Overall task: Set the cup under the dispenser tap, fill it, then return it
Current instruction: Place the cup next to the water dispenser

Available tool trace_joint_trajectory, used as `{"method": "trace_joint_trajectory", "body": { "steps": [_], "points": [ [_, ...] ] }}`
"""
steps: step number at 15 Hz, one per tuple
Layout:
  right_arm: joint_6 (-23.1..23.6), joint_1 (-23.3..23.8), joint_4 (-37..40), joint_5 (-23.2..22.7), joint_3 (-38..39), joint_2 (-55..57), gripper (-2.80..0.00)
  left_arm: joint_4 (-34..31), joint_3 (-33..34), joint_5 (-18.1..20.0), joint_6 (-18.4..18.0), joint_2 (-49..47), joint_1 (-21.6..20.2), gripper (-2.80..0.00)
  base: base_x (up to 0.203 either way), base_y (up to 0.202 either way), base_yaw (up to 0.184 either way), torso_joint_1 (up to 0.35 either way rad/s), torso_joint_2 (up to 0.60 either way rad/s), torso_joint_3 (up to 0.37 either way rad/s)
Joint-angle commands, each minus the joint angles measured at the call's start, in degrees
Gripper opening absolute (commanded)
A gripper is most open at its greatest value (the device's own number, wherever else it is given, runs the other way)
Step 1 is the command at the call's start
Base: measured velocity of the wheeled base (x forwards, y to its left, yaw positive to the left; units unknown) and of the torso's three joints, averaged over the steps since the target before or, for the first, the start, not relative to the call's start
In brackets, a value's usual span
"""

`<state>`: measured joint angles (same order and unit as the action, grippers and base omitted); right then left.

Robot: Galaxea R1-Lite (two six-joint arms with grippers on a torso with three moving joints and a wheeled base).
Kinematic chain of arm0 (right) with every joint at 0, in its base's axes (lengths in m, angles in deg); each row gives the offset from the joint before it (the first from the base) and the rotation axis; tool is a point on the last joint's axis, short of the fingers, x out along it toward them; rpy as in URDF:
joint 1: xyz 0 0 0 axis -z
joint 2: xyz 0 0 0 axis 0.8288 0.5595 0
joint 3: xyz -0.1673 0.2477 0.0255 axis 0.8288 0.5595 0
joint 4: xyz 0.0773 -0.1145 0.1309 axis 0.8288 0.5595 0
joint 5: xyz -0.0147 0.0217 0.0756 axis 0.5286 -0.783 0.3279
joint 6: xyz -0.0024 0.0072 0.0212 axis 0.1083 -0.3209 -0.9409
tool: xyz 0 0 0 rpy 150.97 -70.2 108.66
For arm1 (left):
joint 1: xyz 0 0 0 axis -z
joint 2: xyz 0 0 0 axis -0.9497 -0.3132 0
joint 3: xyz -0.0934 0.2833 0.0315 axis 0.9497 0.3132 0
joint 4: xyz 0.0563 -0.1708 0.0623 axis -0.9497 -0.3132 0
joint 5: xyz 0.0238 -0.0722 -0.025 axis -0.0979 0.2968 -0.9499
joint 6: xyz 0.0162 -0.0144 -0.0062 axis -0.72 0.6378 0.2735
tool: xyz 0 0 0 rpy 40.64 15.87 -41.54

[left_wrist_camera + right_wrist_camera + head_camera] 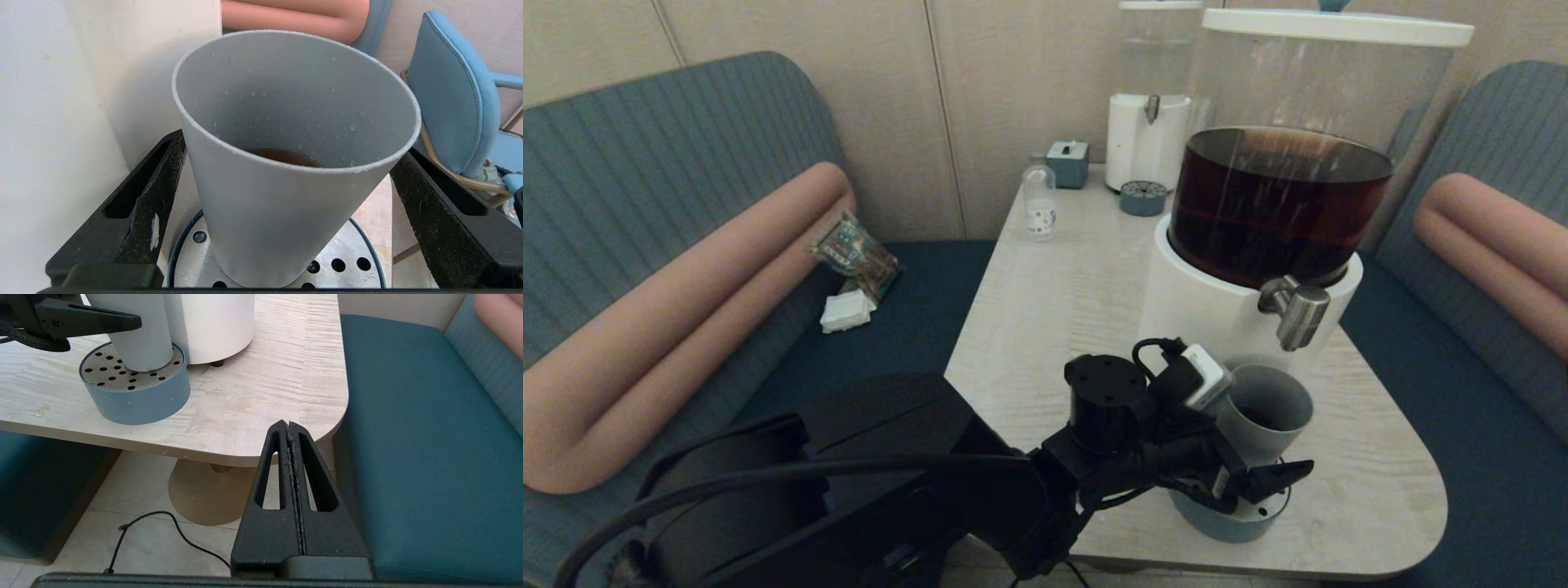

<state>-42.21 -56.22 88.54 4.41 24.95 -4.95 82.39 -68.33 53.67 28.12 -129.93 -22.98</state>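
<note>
Teal bench seats with peach bolsters flank a pale wood-grain table set against a beige panelled wall. On the table stands the large dispenser, a clear tank of dark brown liquid on a white base, with its steel tap jutting toward the front edge. Directly below the tap, the cup stands upright on a round blue drip tray with a perforated metal top. A little brown liquid lies in the cup's bottom, and droplets dot its inner wall.

The left gripper straddles the cup, its black fingers spread wide on either side of the cup; whether they touch its wall cannot be told. The right gripper is held just past the table's near corner, its two fingers pressed together and holding nothing.

Farther back sit a smaller dispenser with its own drip tray, a small clear bottle and a little blue box.
</note>
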Motion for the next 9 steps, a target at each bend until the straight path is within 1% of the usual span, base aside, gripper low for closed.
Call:
{"method": "trace_joint_trajectory", "body": {
  "steps": [1, 9],
  "points": [
    [0.0, 0.0, 0.0, 0.0, 0.0, 0.1, -2.80, 0.4, -0.1, 0.2, 0.0, -0.1, 0.0, 0.00, 0.000, 0.000, 0.000, 0.000, 0.00, 0.000],
    [0.0, 0.0, 0.0, 0.0, 0.0, 0.1, -2.80, -0.1, -2.3, 0.2, 0.2, -0.9, -0.1, 0.00, 0.000, 0.000, 0.000, 0.000, 0.00, 0.000]
  ]
}}
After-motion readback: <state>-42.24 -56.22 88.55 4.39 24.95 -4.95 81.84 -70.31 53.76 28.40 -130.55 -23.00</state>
